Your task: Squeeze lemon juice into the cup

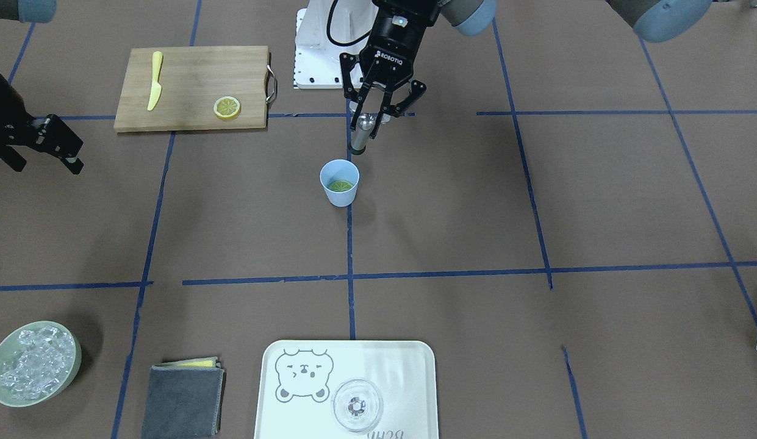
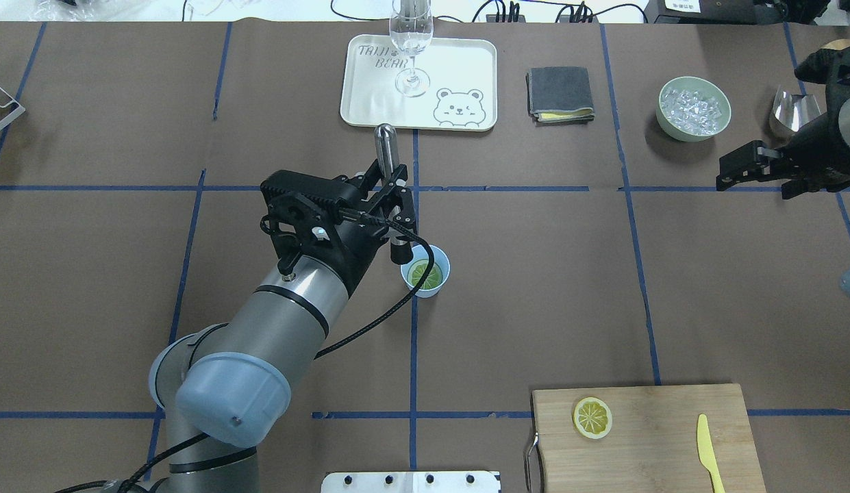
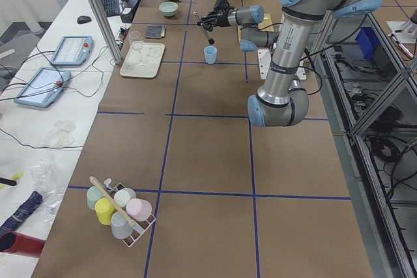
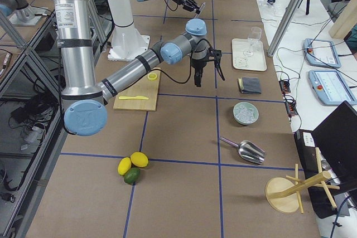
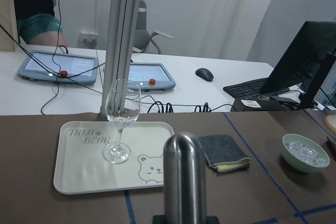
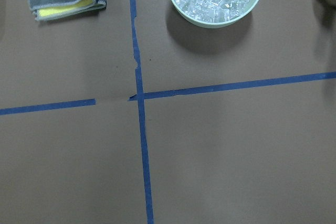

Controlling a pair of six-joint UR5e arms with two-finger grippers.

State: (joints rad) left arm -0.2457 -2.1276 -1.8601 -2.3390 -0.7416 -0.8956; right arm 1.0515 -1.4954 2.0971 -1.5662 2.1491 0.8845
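The light-blue cup [image 1: 339, 196] stands upright at the table's middle, also seen in the overhead view [image 2: 405, 277]. The lemon slice [image 1: 340, 185] lies flat inside it [image 2: 425, 274]. My left gripper [image 1: 376, 114] is shut on a steel rod with a black tip [image 1: 360, 132], held tilted in the air above the cup, tip near the rim and outside the cup [image 2: 399, 252]. The rod's rounded top stands in the lower middle of the left wrist view [image 5: 182, 177]. My right gripper [image 1: 46, 163] hovers open and empty far off near the ice bowl [image 2: 752, 179].
A wooden cutting board [image 1: 192, 73] carries the other lemon slice [image 1: 227, 107] and a yellow knife [image 1: 155, 80]. A white bear tray [image 1: 402, 372] holds a wine glass [image 1: 357, 405]. A grey folded cloth [image 1: 183, 399] and a pale-green bowl of ice [image 1: 77, 356] lie at the operators' edge.
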